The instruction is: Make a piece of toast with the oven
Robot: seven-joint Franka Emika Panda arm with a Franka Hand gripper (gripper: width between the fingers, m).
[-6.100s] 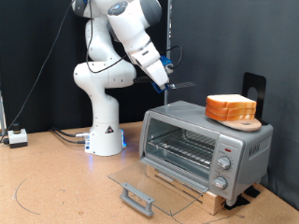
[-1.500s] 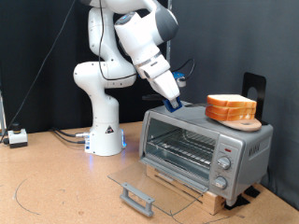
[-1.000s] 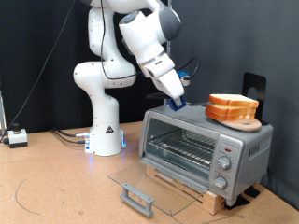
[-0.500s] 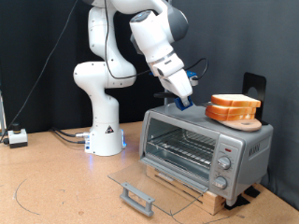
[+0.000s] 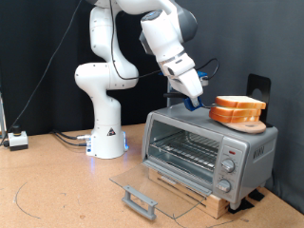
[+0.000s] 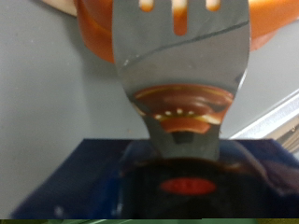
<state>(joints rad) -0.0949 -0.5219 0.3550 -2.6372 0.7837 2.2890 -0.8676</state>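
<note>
While tool is gripping spatula, blade partly under top slice of bread stack atop oven, you're wanting flat, low entry under single top slice; oven door hanging open.

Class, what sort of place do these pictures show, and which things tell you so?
Probably a robotics lab bench, not a kitchen: a white arm bolted to a brown tabletop, black backdrop, and an oven with its door open.
</note>
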